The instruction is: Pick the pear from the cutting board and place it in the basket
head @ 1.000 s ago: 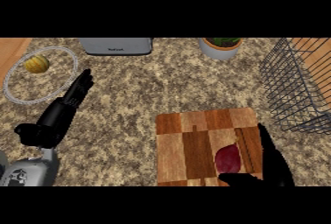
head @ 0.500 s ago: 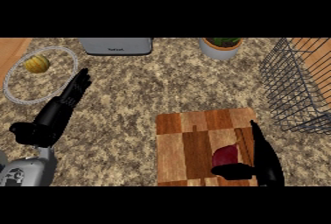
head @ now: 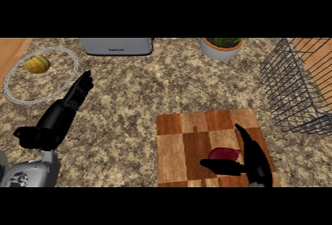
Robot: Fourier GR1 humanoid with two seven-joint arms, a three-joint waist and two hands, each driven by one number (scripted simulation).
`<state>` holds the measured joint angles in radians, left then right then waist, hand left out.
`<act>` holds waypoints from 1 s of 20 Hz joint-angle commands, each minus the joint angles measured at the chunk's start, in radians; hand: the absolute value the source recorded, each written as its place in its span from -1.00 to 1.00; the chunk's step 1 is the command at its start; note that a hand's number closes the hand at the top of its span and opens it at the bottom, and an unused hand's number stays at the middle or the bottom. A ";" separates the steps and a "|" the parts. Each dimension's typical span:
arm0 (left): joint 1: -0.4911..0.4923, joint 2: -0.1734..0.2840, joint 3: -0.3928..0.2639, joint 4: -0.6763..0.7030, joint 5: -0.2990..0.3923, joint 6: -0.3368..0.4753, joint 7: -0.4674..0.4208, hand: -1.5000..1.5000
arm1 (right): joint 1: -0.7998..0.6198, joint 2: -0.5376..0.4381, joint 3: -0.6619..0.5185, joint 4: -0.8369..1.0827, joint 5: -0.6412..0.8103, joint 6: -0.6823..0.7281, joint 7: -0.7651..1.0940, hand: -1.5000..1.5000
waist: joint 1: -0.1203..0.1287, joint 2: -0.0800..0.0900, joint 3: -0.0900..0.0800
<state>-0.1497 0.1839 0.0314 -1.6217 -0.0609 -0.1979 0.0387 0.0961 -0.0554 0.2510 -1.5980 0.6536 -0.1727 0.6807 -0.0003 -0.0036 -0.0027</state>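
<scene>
**Right hand closing around the pear on the board**

The right hand (head: 250, 156) lies over the board's (head: 188, 149) near right part, its long fingers (head: 245, 137) stretched up along the pear's (head: 224, 154) right side and its thumb hooked across just below the fruit, touching it. So the hand is cupped round the pear, thumb and fingers on either side of it, though the fingers are not wrapped fully over it. The pear, dark red, rests on the board near its lower right, on the wood between a dark plank and a lighter one.

The left hand (head: 65, 110) is well left of the board, over the speckled counter (head: 142, 88), fingers straight and held together, pointing away up the counter; it holds nothing. Its grey forearm comes in at the lower left.

The wire basket (head: 298, 83) stands right of the board and farther back, its near corner close to the board's far right corner. Far left of the board lies a plate (head: 16, 94) with a yellow fruit (head: 37, 64) on it. Behind the board, at the counter's far edge, are a grey appliance (head: 117, 45) and a potted plant (head: 221, 46)
</scene>
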 commanded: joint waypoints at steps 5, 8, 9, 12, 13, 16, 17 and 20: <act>-0.051 0.035 0.063 0.077 0.025 -0.047 -0.040 0.00 | 0.009 0.023 0.064 0.036 0.050 0.018 -0.023 1.00 | -0.001 0.003 0.003; -0.049 0.033 0.056 0.042 0.028 -0.051 -0.009 0.00 | -0.046 0.022 0.031 0.158 0.069 -0.021 -0.084 1.00 | 0.003 0.004 0.003; -0.045 0.017 0.044 0.064 0.013 -0.040 -0.036 0.00 | -0.003 -0.031 0.050 0.050 0.052 0.061 -0.065 1.00 | -0.001 0.003 0.003; -0.042 0.010 0.034 0.087 -0.013 -0.026 -0.053 0.00 | -0.019 -0.029 0.106 0.074 0.148 0.036 -0.065 1.00 | 0.000 0.003 0.002; -0.029 -0.040 -0.009 0.034 -0.043 0.019 -0.016 0.00 | -0.070 -0.039 0.058 0.053 0.140 0.056 -0.030 1.00 | 0.001 0.003 0.003; 0.044 0.001 0.033 0.042 -0.011 -0.041 -0.093 0.00 | -0.052 0.005 0.083 0.117 0.208 -0.042 -0.066 1.00 | 0.003 0.003 0.003; -0.025 0.003 0.028 -0.008 0.012 -0.037 0.033 0.00 | -0.009 -0.097 0.119 0.026 0.200 0.044 -0.130 1.00 | 0.001 0.000 0.003; -0.029 0.005 0.036 0.032 0.007 -0.033 0.002 0.00 | 0.041 -0.244 0.263 -0.034 0.265 0.116 -0.313 1.00 | -0.002 -0.006 0.002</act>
<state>-0.1683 0.1931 0.0704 -1.5710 -0.0570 -0.2351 0.0096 0.0909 -0.1819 0.3929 -1.5913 0.8571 -0.1303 0.5025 -0.0017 -0.0106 -0.0067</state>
